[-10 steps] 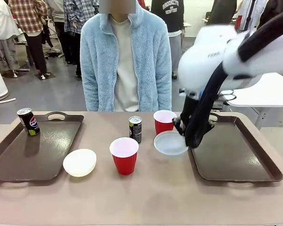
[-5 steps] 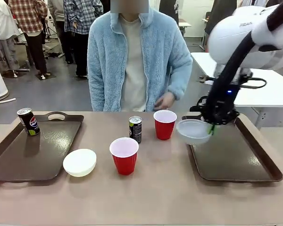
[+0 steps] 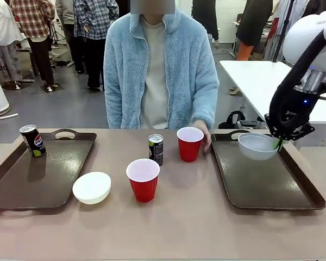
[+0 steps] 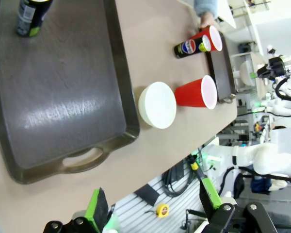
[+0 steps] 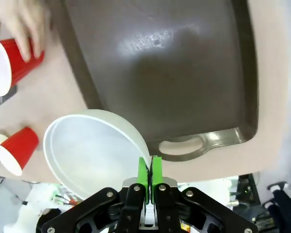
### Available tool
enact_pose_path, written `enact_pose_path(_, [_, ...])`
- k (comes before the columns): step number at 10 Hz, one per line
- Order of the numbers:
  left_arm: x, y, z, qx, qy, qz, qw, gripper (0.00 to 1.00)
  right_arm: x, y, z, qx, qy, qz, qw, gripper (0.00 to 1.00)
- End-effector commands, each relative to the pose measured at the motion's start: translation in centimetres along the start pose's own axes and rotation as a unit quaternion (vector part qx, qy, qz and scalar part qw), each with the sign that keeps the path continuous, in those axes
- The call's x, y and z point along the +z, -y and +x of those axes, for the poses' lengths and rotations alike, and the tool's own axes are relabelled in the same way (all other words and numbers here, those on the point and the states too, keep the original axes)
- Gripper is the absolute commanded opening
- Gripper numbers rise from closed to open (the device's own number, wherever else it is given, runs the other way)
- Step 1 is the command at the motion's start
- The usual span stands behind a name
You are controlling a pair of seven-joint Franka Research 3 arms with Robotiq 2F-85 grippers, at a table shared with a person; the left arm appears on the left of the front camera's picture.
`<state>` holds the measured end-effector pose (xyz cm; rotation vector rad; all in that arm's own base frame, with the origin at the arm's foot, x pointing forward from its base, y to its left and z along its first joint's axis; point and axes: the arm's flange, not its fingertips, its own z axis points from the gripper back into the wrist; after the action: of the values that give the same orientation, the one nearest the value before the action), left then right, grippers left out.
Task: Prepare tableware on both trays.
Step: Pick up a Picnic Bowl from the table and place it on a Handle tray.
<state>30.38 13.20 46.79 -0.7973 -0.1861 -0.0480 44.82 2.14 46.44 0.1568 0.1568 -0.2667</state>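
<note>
My right gripper (image 3: pixel 279 142) is shut on the rim of the pale grey-white bowl (image 3: pixel 257 145) and holds it high above the right tray (image 3: pixel 263 190). In the right wrist view the green pads (image 5: pixel 149 173) pinch the bowl (image 5: pixel 87 148) over the tray (image 5: pixel 160 63). The person's hand (image 3: pixel 206 139) touches the far red cup (image 3: pixel 189 143). A second red cup (image 3: pixel 143 179), a cream bowl (image 3: pixel 91 187) and a dark can (image 3: pixel 156 148) stand on the table. Another can (image 3: pixel 32 140) stands on the left tray (image 3: pixel 38 176). My left gripper (image 4: pixel 153 204) hangs open, off the near side of the left tray (image 4: pixel 53 97).
The person in a light blue fleece (image 3: pixel 160 70) stands at the far side of the table. A white table (image 3: pixel 261 81) lies behind at the right. Bare tabletop (image 3: pixel 168 228) runs along the near edge.
My right arm has carried the bowl from the table's middle rightwards to above the right tray. The person's hand has come forward to the far red cup.
</note>
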Motion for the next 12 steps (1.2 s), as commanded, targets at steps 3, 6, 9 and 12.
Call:
enact_pose_path(3, [0.2,-0.1,-0.1,-0.002,0.002,-0.004,1.000,1.00,-5.5,0.5,0.9,-0.022,0.008,-0.056,0.998,0.00])
enact_pose_path(6, [0.2,-0.1,-0.1,-0.002,0.002,-0.004,1.000,1.00,-7.2,1.2,0.5,-0.024,-0.001,-0.056,0.998,0.00])
enact_pose_path(9, [0.2,-0.1,-0.1,-0.002,0.002,-0.004,1.000,1.00,-4.8,-1.3,-14.5,0.066,0.017,-0.099,0.993,0.00])
enact_pose_path(12, [0.2,-0.1,-0.1,-0.002,0.002,-0.004,1.000,1.00,-5.2,-0.7,-13.5,0.051,-0.027,-0.102,0.993,0.00])
